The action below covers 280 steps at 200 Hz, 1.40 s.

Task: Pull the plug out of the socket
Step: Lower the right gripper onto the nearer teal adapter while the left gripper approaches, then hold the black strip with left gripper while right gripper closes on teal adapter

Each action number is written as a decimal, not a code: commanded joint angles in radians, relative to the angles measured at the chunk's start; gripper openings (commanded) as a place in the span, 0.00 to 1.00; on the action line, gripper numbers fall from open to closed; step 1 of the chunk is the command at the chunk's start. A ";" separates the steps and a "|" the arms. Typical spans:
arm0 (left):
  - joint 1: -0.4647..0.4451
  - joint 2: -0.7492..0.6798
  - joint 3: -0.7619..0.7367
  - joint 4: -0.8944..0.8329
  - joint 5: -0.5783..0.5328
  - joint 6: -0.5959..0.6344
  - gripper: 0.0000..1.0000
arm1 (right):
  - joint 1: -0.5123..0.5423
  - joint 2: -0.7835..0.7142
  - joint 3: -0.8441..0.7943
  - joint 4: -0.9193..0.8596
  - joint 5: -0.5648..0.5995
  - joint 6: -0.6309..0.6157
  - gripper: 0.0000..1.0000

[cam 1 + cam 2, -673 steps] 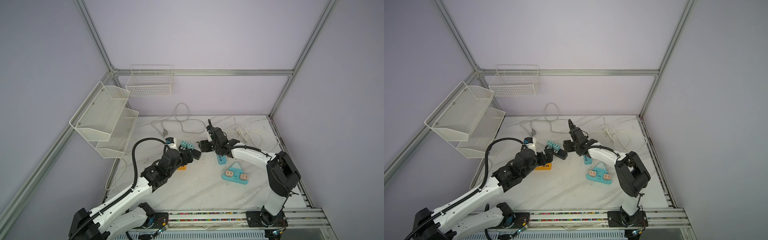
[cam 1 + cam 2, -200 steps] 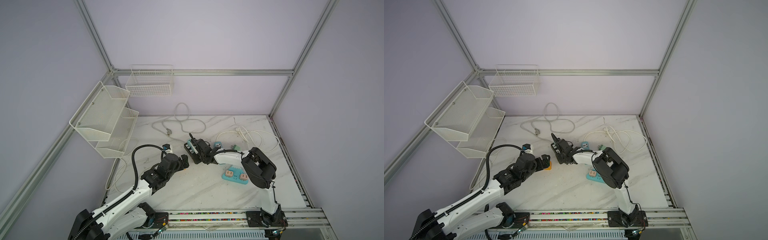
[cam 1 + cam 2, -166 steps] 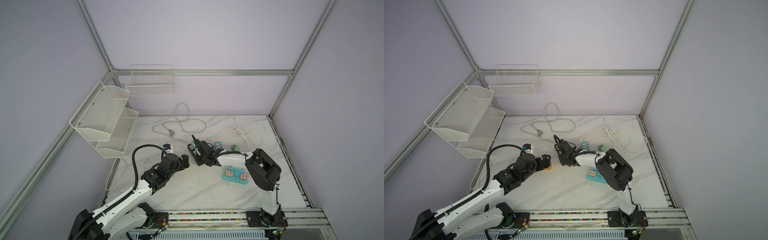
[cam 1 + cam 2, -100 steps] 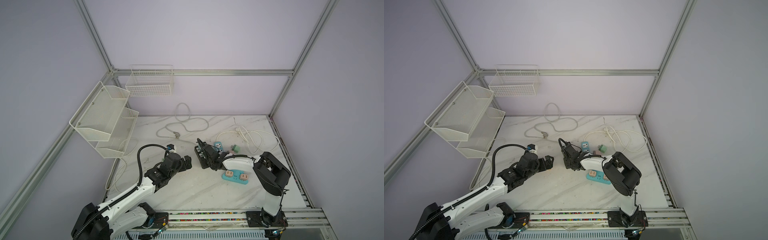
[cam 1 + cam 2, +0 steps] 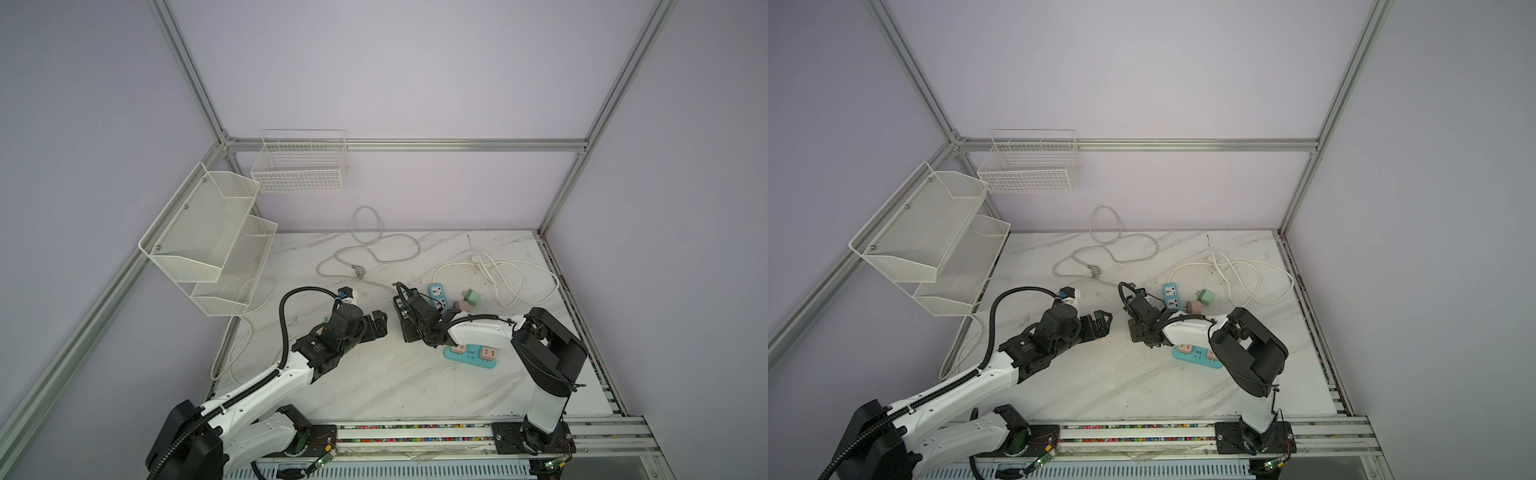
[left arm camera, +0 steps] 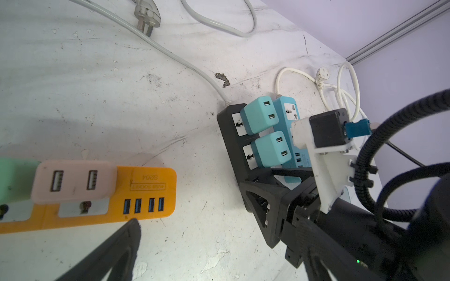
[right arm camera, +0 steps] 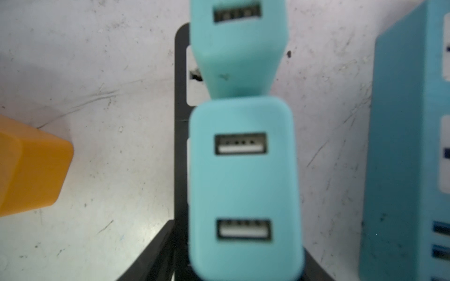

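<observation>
My right gripper [image 6: 260,178] straddles the bare end of the black socket strip, just short of the nearer teal plug [image 7: 243,185], which sits seated in it. I can't tell whether the fingers pinch the strip. My left gripper [image 5: 379,328] hangs spread wide, with the orange strip [image 6: 146,194] just ahead of it.

Both top views look from high over the front edge of the desk [image 5: 386,386], down toward its back edge, and take in the whole desk. The left wrist camera looks low across the desk at the orange power strip [image 6: 146,185] and the black power strip [image 6: 225,119]. The right wrist camera sits very close above the teal plugs [image 7: 243,185], which are blurred. Both wrist views share these plugs.
</observation>
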State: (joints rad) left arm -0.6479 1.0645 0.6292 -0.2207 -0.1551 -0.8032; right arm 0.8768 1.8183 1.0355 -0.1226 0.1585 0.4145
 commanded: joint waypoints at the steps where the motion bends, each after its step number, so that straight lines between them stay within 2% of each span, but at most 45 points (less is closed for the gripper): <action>1: 0.008 -0.012 0.041 0.043 0.013 0.016 1.00 | 0.008 -0.022 -0.002 -0.034 -0.002 0.006 0.71; 41: 0.008 -0.037 0.028 0.091 0.055 0.021 1.00 | 0.010 -0.123 -0.008 -0.074 0.025 -0.010 0.79; 81: 0.005 -0.022 0.044 0.101 0.067 0.012 1.00 | 0.009 -0.204 0.011 -0.103 -0.018 -0.039 0.80; 115: 0.002 0.055 0.079 0.104 0.079 -0.026 0.99 | -0.005 -0.193 0.068 -0.157 -0.006 -0.028 0.80; 140: -0.011 0.120 0.108 0.111 0.083 -0.037 0.94 | -0.009 -0.188 0.098 -0.176 -0.011 -0.020 0.77; 164: -0.026 0.178 0.117 0.140 0.064 -0.038 0.86 | -0.030 -0.187 0.111 -0.182 -0.043 -0.048 0.70; 200: -0.028 0.269 0.153 0.182 0.094 -0.056 0.76 | -0.062 -0.187 0.118 -0.195 -0.028 -0.052 0.60; 232: -0.030 0.335 0.145 0.274 0.105 -0.063 0.66 | -0.065 -0.144 0.133 -0.193 0.019 -0.066 0.57; 280: -0.028 0.435 0.161 0.334 0.117 -0.074 0.61 | -0.065 -0.089 0.168 -0.185 0.026 -0.079 0.57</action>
State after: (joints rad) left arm -0.6746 1.4750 0.7010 0.0418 -0.0532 -0.8566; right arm 0.8124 1.7046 1.1679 -0.2859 0.1532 0.3515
